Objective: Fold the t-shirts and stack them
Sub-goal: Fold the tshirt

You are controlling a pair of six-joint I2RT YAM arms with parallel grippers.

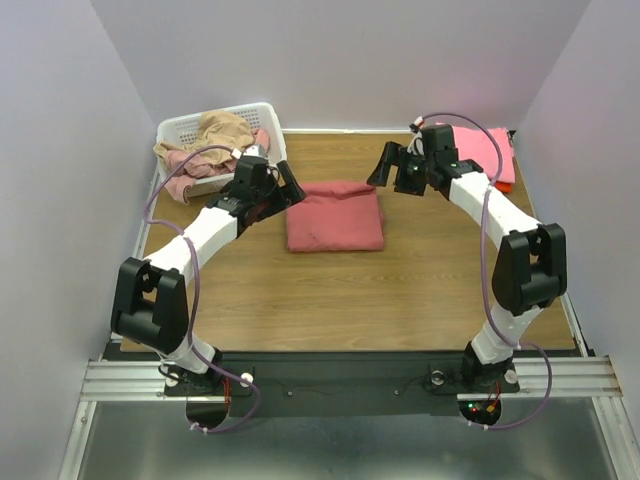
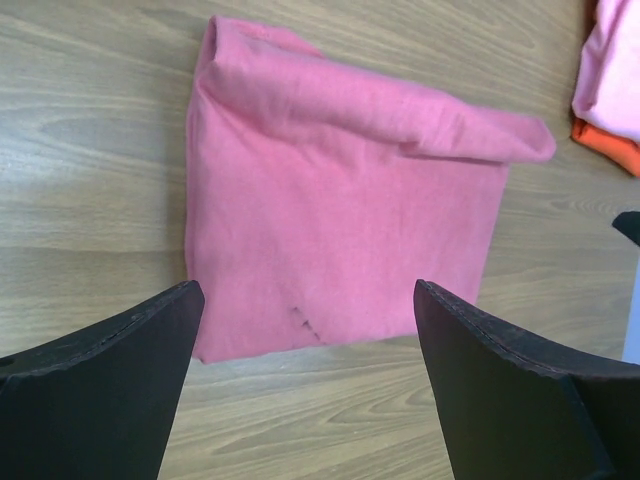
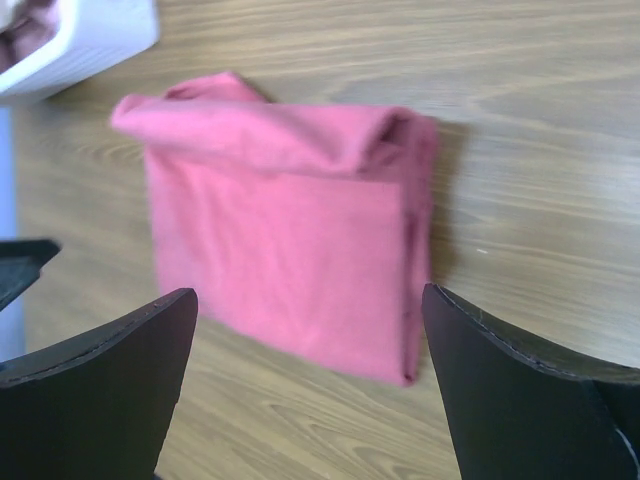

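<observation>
A dusty red t-shirt (image 1: 335, 215) lies folded into a rectangle mid-table, with a rolled fold along its far edge (image 2: 340, 220) (image 3: 290, 230). My left gripper (image 1: 288, 184) hovers open just off its left edge, nothing between its fingers (image 2: 305, 290). My right gripper (image 1: 384, 165) hangs open above the shirt's far right corner, also empty (image 3: 310, 295). A bright pink t-shirt (image 1: 480, 150) lies folded at the back right on an orange-red one (image 1: 506, 184). A tan t-shirt (image 1: 225, 130) and a pale rose one (image 1: 185, 170) sit crumpled in the basket.
The white lattice basket (image 1: 270, 118) stands at the back left, close behind my left arm. Grey walls close in the table on three sides. Bare wood shows in front of the folded shirt.
</observation>
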